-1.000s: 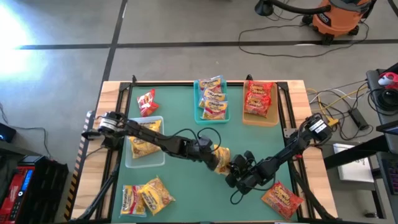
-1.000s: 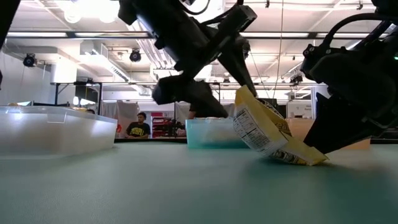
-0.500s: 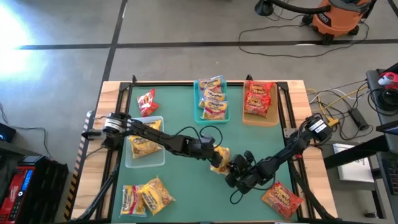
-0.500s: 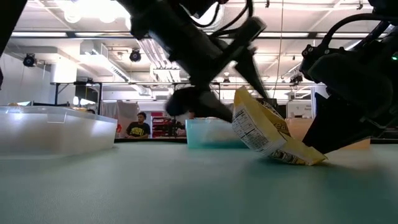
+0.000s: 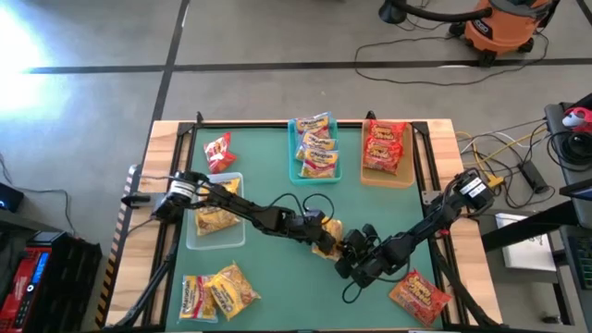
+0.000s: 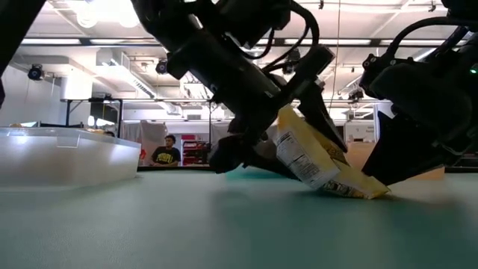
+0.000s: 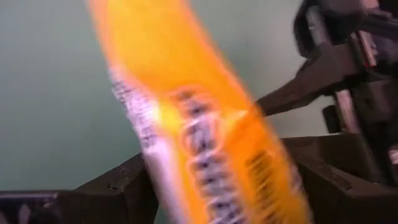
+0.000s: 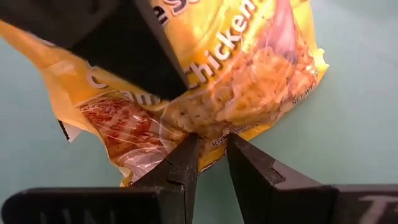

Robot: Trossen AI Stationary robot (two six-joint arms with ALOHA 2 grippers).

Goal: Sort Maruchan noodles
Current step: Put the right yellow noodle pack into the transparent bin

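While the right gripper (image 8: 211, 155) is pinching the yellow packet's (image 5: 326, 234) lower edge mid-surface, tilting it up, the left gripper (image 5: 319, 233) is straddling its raised end, fingers (image 7: 118, 186) spread, not yet clamping.

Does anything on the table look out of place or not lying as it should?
Yes. One yellow packet at mid-table stands tilted on its edge, pinched at a corner by the right gripper, with the open left gripper around it. A red packet lies loose outside the trays.
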